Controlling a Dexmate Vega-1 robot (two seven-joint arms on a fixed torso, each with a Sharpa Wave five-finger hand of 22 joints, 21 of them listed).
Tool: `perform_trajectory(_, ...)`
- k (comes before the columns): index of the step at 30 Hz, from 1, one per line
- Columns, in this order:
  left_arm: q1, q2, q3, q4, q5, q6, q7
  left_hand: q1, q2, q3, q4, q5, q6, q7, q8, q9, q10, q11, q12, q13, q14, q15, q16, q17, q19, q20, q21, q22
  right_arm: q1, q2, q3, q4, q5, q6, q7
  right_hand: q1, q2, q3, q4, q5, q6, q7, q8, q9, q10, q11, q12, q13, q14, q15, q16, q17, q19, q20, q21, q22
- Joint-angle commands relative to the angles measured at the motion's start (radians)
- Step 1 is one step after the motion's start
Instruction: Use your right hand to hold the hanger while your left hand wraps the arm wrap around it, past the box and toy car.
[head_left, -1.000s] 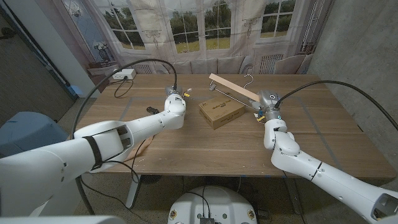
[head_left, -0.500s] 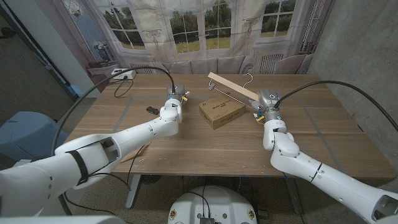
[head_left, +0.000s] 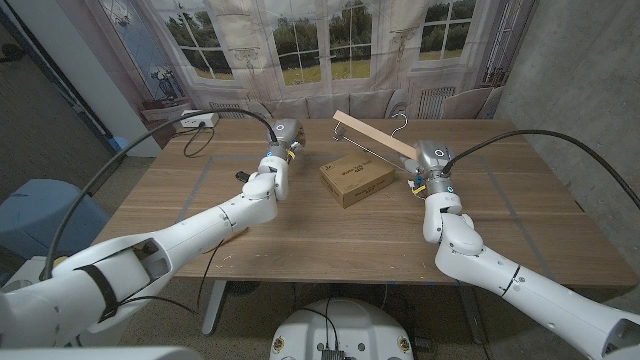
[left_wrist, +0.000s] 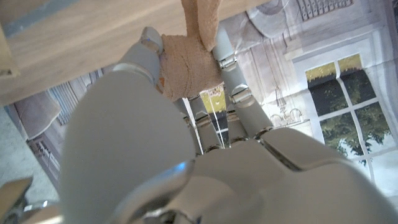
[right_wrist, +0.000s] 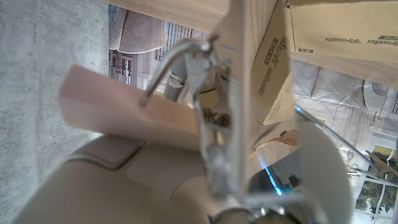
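The cardboard box (head_left: 356, 179) sits near the middle of the wooden surface (head_left: 330, 225), between my two arms. A white power strip (head_left: 199, 119) lies at the far left corner, with a black cable (head_left: 232, 106) arching past it from my left arm toward my left wrist. A small dark object (head_left: 242, 176) lies on the surface just left of my left forearm; too small to identify. A curtain printed with windows (head_left: 300, 40) hangs behind.

The hanger's free clip end hangs between my left hand and the box's far edge. The wooden hanger (head_left: 374, 138) slants above the box's far edge, bar reaching up and left, wire hook (head_left: 400, 126) behind it.

My right hand (head_left: 428, 168) is at the hanger's right end, arm coming in from the near right corner. In the right wrist view the metal clip (right_wrist: 208, 93) and bar run straight across my palm; I cannot make out my fingers there, but the hanger is off the surface and held.

My left hand (head_left: 281, 138) is stretched forward, left of the box. In the left wrist view my fingers (left_wrist: 233, 74) pinch the tan arm wrap (left_wrist: 186, 62), thumb on one side, the rest on the other.
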Motion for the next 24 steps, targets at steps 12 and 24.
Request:
perform_trajectory(12, 0.210, 0.102, -0.223, -0.274, -0.001, -0.211, 0.107, 0.243, 0.223, -0.010, 0.004, 0.006, 0.129, 0.125, -0.010, -0.002, 0.073, 0.054, 0.001, 0.251, 0.415, -0.369, 0.013, 0.211, -0.023, -0.081, 0.031, 0.001, 0.041, 0.084, -0.047, 0.036, -0.076, -0.100, -0.013, 0.028, 0.077, 0.010, 0.006, -0.003, 0.001, 0.005, 0.012, -0.004, 0.004, 0.000, 0.008, 0.003, 0.008, -0.001, 0.004, 0.005, -0.004, -0.037, 0.018, -0.012)
perform_trajectory(24, 0.263, 0.114, -0.318, -0.318, -0.084, -0.400, 0.111, 0.248, 0.220, -0.012, 0.005, 0.007, 0.132, 0.125, -0.014, -0.002, 0.076, 0.058, -0.007, 0.257, 0.421, -0.368, 0.009, 0.222, -0.029, -0.081, 0.054, -0.004, 0.097, 0.119, -0.120, 0.051, -0.150, -0.074, -0.005, 0.027, 0.077, 0.013, 0.007, -0.005, -0.002, 0.006, 0.021, -0.004, 0.005, -0.003, 0.008, 0.003, 0.009, -0.001, 0.005, 0.005, -0.007, -0.038, 0.033, -0.022)
